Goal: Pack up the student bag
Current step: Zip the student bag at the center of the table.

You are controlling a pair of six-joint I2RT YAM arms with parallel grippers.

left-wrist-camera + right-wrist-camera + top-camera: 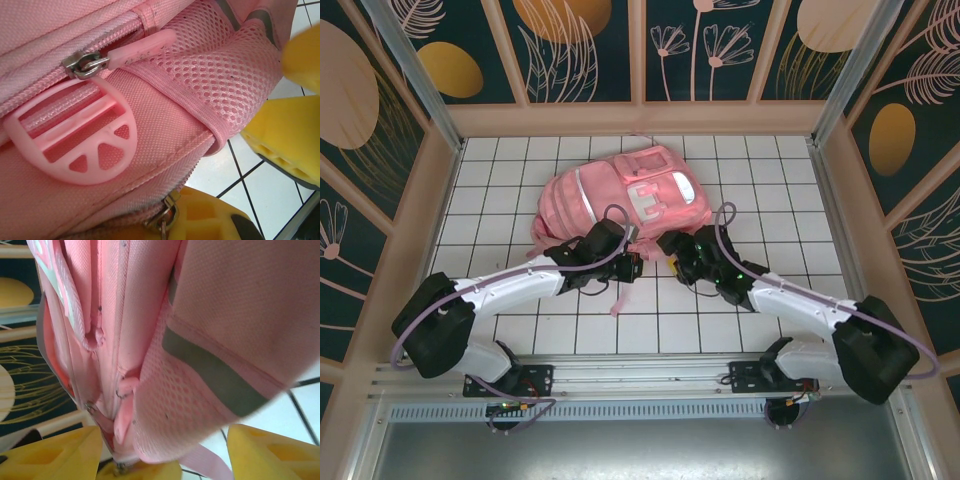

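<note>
Pink fabric backpack [620, 190] on white tiled table [500, 200]; left gripper [207, 217] pressed shut at its near edge; right gripper [165, 440] spread astride same edge

It looked like a robotics lab test cell: a white tiled tabletop [650, 320] was boxed in by printed wall panels [570, 50] of dark teal with golden discs and leaf outlines, framed by aluminium posts [415, 70], and two white robot arms [510, 285] stood bolted to an aluminium rail [640, 380] at the near edge
</note>
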